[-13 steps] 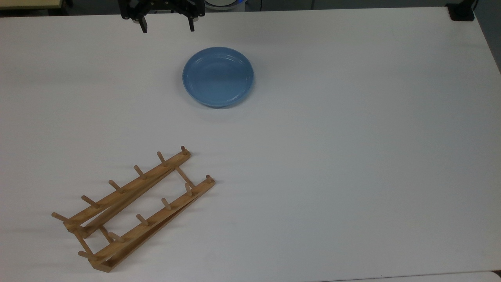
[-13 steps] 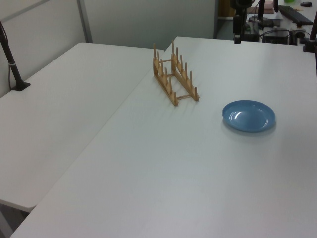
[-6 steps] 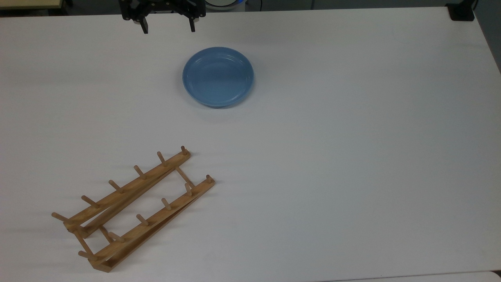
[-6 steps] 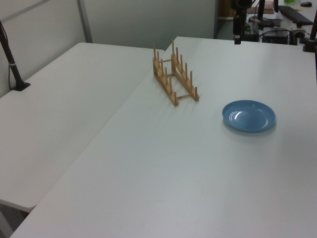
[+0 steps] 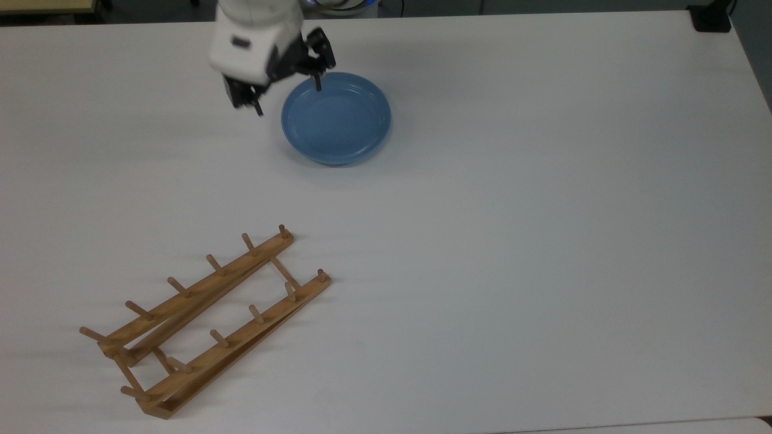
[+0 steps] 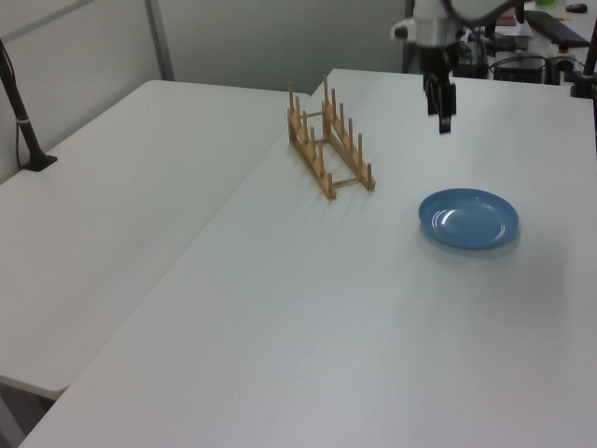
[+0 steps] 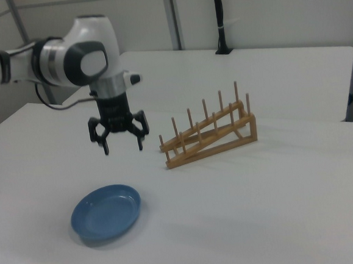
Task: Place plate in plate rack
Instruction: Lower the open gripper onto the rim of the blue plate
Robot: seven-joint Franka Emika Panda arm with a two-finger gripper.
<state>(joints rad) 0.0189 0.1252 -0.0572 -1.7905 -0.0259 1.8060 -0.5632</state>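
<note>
The light-blue plate [image 5: 336, 117] [image 6: 468, 217] [image 7: 105, 212] lies flat on the white table. My gripper [image 5: 288, 99] [image 6: 440, 117] [image 7: 123, 148] hangs open above the table, over the plate's rim on the top view's left. Its fingers point down and hold nothing; one fingertip [image 5: 318, 87] is over the plate's edge, the other [image 5: 259, 111] outside it. The right view shows a clear gap between the gripper and the plate. The wooden plate rack [image 5: 205, 316] [image 6: 328, 145] [image 7: 210, 135] stands with nothing in it, well apart from the plate, towards the top view's lower left.
A black clamp post [image 6: 23, 121] [image 7: 219, 18] stands on the neighbouring table. Another black mount [image 5: 711, 18] sits at the table's corner in the top view's upper right. The seam between the two tables [image 6: 252, 168] runs beside the rack.
The arm has swung in from the table's far edge to above the plate's rim, and its white wrist now shows. Plate and rack have not moved.
</note>
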